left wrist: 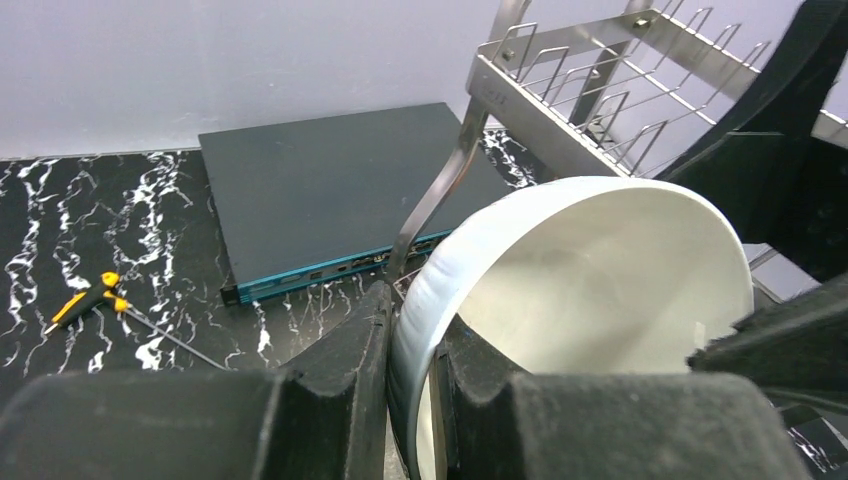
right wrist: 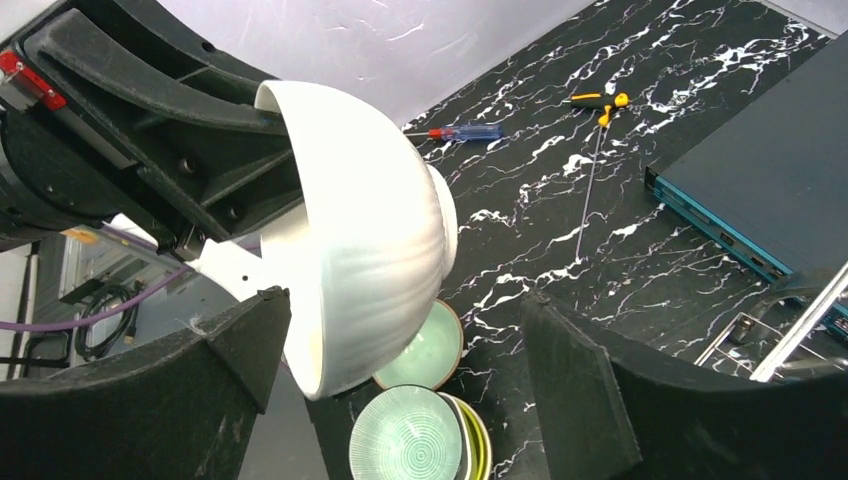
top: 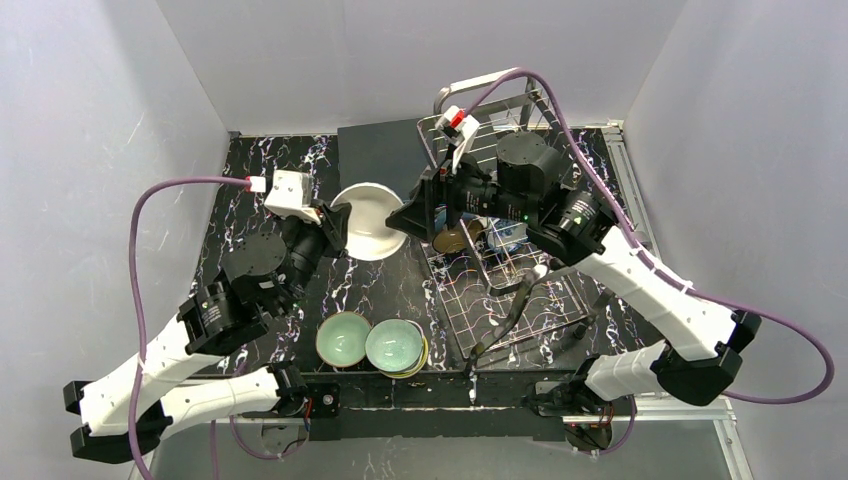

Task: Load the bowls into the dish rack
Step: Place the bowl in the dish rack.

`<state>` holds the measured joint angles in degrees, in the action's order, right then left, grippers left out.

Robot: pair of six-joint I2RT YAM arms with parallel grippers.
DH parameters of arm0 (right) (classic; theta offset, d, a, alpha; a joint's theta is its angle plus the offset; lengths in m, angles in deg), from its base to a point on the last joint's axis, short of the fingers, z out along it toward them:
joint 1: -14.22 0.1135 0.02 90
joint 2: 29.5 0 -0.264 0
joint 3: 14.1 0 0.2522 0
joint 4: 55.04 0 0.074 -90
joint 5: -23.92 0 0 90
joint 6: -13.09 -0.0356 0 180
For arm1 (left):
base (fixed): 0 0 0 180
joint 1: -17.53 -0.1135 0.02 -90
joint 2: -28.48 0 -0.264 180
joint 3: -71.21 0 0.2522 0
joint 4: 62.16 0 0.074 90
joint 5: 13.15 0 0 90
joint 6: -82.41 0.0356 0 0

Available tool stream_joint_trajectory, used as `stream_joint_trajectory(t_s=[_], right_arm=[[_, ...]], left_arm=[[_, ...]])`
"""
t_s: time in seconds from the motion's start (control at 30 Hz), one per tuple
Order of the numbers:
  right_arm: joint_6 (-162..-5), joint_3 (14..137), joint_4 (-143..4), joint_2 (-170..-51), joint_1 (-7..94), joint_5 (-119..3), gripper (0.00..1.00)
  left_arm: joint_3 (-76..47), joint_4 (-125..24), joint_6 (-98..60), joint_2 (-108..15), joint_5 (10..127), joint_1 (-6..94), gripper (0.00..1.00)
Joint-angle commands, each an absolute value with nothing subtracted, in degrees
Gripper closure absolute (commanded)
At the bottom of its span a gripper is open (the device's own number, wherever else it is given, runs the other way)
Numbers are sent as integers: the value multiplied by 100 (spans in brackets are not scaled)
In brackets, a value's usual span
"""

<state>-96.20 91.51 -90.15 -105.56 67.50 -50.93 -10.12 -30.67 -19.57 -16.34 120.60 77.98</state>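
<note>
Lighting: bright, even and diffuse, from overhead; pale walls uniformly lit.
Shadows: soft only; the white bowl shades gently to grey on its lower side in the right wrist view.
Glare: small highlights on the steel wires of the dish rack behind the bowl.
Focus: tabletop veining beyond the bowl is crisp; left fingers and right fingers, nearer the lens than the bowl, are soft, near-black, with little detail.
Distortion: in the top view, walls splay outward around the bowl.
</note>
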Motion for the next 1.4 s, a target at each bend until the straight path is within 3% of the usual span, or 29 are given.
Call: stream_joint_trajectory(t_s=[0.0, 0.2, 0.33, 0.4, 0.5, 0.63, 0.77, 1.0, 1.37], right_arm=[[-9619, 9452, -8877, -10710, 6722, -4915, 10], [-9660, 9484, -8859, -10772, 6715, -4798, 29], [-9660, 9511, -8916, -10754, 6719, -4836, 60], [-9648, 9504, -8914, -10739, 6717, -4885, 77], [-9640, 9494, -8904, -10704, 6719, -4929, 99], [-9625, 9448, -8829, -10662, 6717, -4897, 99], [-9613, 9336, -8688, -10578, 6718, -4837, 99], [-9496, 9142, -8403, -10448, 6714, -4497, 99], [-9401, 8996, -8135, -10345, 6716, -4053, 99]], left_arm=[[-1259, -3701, -2020, -1672, 11785, 7791, 100], [-1358, -3847, -2020, -1793, 11442, 7792, 100], [-1250, -3963, -2113, -1693, 11169, 7793, 100], [-1157, -4028, -2201, -1587, 10989, 7794, 93], [-1004, -4030, -2392, -1361, 10683, 7792, 69], [-935, -3591, -2849, -1052, 10538, 7792, 32], [-913, -3111, -3345, -751, 10349, 7791, 15], [-1097, -2535, -3918, -663, 9264, 7796, 2], [-1433, -2642, -4379, -1423, 8083, 7791, 5]])
